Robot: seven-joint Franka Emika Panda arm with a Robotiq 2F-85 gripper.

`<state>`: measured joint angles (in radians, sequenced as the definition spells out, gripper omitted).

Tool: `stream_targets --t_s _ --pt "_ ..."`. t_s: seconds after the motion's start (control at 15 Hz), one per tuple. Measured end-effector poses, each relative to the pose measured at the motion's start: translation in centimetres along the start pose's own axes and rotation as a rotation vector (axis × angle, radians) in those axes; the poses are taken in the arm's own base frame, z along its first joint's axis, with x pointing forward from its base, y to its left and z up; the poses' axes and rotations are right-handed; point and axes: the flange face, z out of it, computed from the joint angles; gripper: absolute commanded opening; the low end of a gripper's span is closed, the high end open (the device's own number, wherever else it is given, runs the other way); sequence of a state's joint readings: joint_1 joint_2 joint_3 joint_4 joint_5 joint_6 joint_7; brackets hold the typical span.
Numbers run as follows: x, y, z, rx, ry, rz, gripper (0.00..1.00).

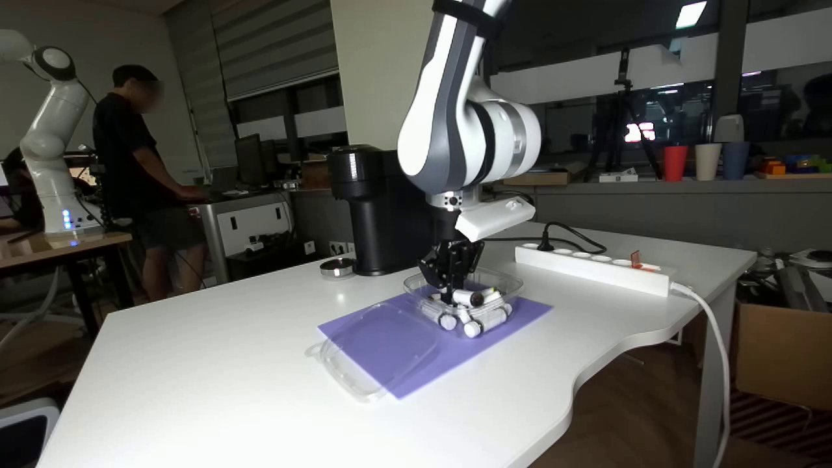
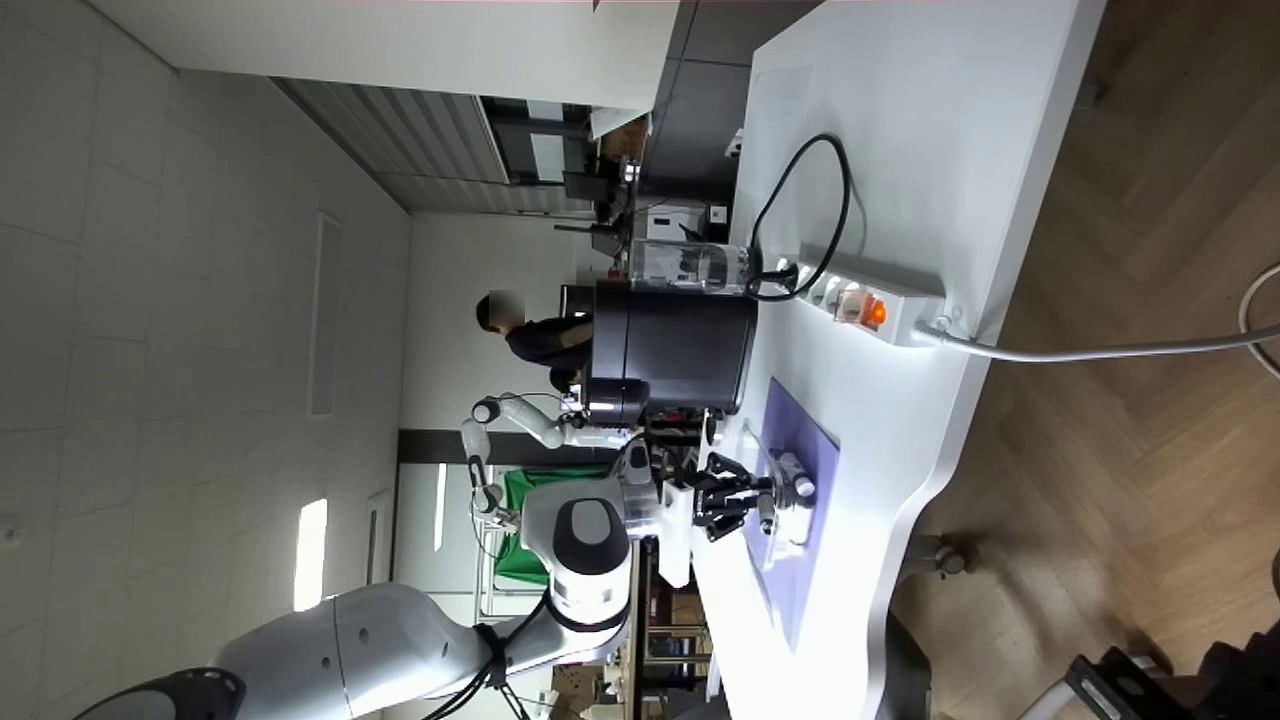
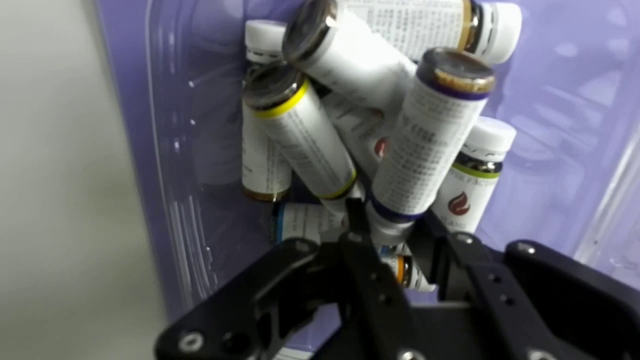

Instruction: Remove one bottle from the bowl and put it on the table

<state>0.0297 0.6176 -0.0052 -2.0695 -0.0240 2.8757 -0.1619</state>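
Fine print is running in rows along the purple-banded bottle point(image 3: 425, 145) at the gripper point(image 3: 392, 216), too blurred for reading. Just beside the fingers point(image 3: 358, 224), a green-banded bottle point(image 3: 469, 192) is showing a red drop emblem with letters resembling "LANG" beneath it; a yellow-banded bottle point(image 3: 310, 142), on the opposite side of the fingers, is carrying illegible lines.

Around the gripper a glossy white table point(image 1: 247, 370) is spreading out, with a purple mat point(image 1: 448, 351) lying directly underneath. A black coffee machine point(image 1: 383, 201) is standing near the gripper, and a white power strip point(image 1: 591, 266) is lying farther from it. Well apart, a person point(image 1: 123, 149) in dark clothes and another robot arm point(image 1: 52, 143) are standing in the room.

Below the gripper, a clear plastic bowl point(image 1: 518, 287) is sitting on the mat, holding a jumble of white-labelled bottles point(image 3: 360, 65). A clear lid point(image 1: 380, 348) is lying to one side, partly on the mat, partly on the table. The fingers are reaching inside the bowl's rim and pinching the white cap of the purple-banded bottle, whose brown base is pointing away from them; whether it is resting on others, I cannot tell.
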Motion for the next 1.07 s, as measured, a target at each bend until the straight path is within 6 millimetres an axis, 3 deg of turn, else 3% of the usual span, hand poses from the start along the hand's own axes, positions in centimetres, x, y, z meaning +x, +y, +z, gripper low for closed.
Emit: stream_targets --t_s 0.33,0.8,1.07 --pt "0.5 1.6 -1.4 -0.030 0.019 0.007 0.06" --pt "3.1 3.6 -7.6 -0.045 0.131 0.041 0.06" --pt "3.6 5.8 -8.6 -0.049 0.164 0.008 0.06"
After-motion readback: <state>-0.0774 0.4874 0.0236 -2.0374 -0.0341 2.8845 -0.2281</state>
